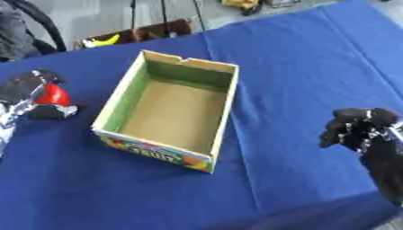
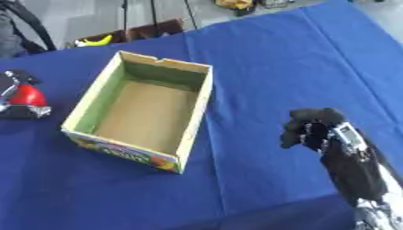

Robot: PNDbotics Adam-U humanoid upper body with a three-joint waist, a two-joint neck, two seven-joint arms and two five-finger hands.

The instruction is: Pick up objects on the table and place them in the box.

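An open rectangular cardboard box [image 1: 168,112] with green inner walls, a bare brown floor and a colourful printed front panel sits on the blue cloth-covered table [image 1: 315,67], roughly in the middle and turned at an angle. Nothing lies inside it. At the left edge of the view, the robot's black and silver left hand [image 1: 28,96] has its fingers curled round a small rounded red object [image 1: 53,95], which is held just above or on the cloth, well to the left of the box and outside it; whether it touches the table cannot be told. The robot's black right hand [image 2: 315,128] shows at the lower right, apart from the box, with its fingers curled into a loose fist and nothing in them. Beyond the far edge of the table, a brown container [image 1: 138,35] on the floor holds a yellow curved object [image 1: 102,41].
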